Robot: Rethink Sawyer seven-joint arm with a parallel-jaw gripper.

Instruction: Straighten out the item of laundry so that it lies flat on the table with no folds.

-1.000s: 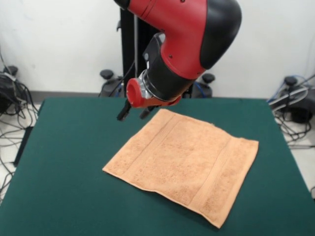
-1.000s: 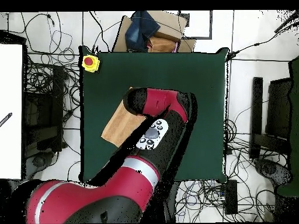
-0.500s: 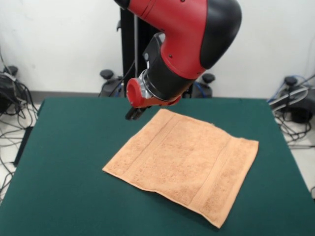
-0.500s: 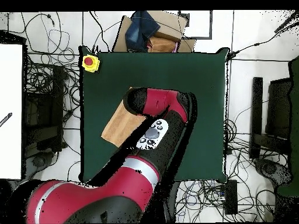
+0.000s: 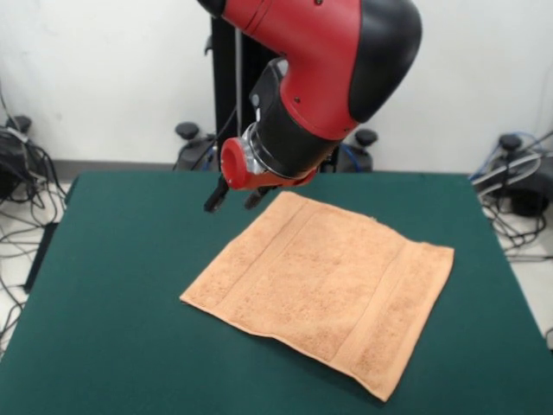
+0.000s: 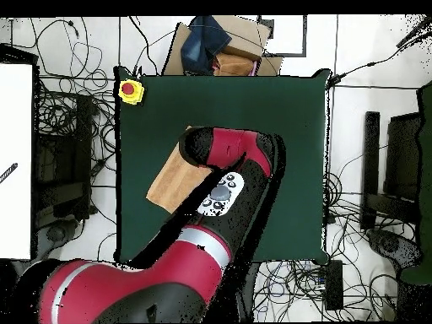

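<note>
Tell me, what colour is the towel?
Peach-orange, with flat woven bands; the towel shows best in the front view.

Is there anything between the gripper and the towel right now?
Nothing visible. The open gripper hangs empty just beyond the towel's far corner, with only bare green table between them.

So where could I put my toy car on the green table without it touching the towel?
In the front view, the table has wide bare green left of the towel, out to the left edge. There is a smaller patch between the towel's right side and the right edge. It is crowded at the towel's far corner, where the open gripper hangs.
</note>
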